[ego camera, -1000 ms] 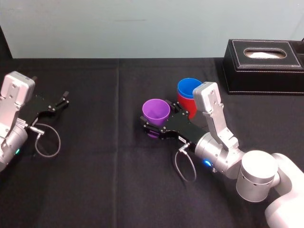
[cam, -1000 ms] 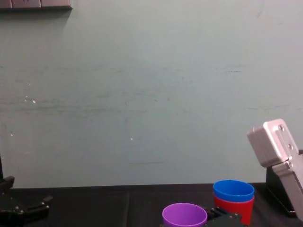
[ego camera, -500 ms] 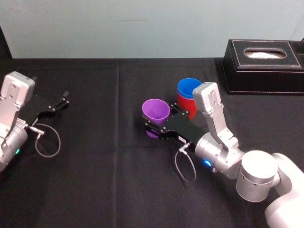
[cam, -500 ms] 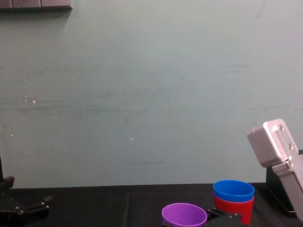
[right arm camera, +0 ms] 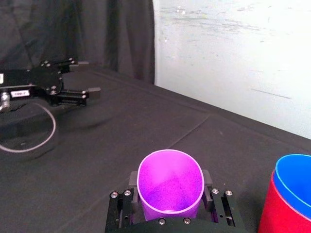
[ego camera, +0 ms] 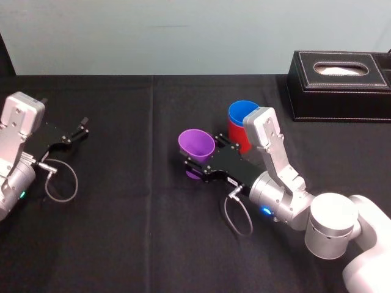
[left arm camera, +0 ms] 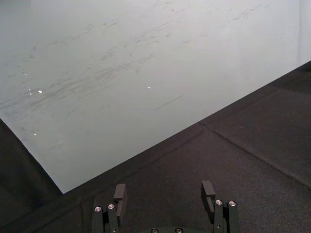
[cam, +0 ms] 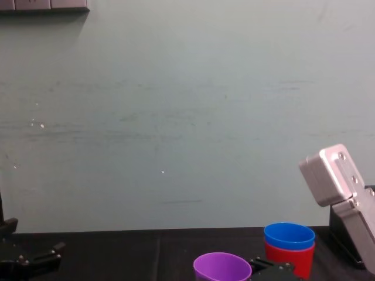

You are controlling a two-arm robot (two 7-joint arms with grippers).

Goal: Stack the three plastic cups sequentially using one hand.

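Purple cup (ego camera: 196, 145) shifted left since last frame, smooth plastic rim squeezed oval; my right pincer (ego camera: 195, 169) clamps it. Left pincer (ego camera: 81, 129) idle far left, spread.

You're probably looking at a lab test bench: black-clothed table (ego camera: 122, 244), bare pale wall (ego camera: 183, 30) behind, black tissue box (ego camera: 339, 91) far right.

Table (ego camera: 134, 232), black cloth cover. Item one: red cup (ego camera: 235, 135), upright, 1 o'clock of centre, blue cup (ego camera: 243, 112) nested inside. Item two: black box (ego camera: 339, 91), oval top opening, 2 o'clock, far corner.
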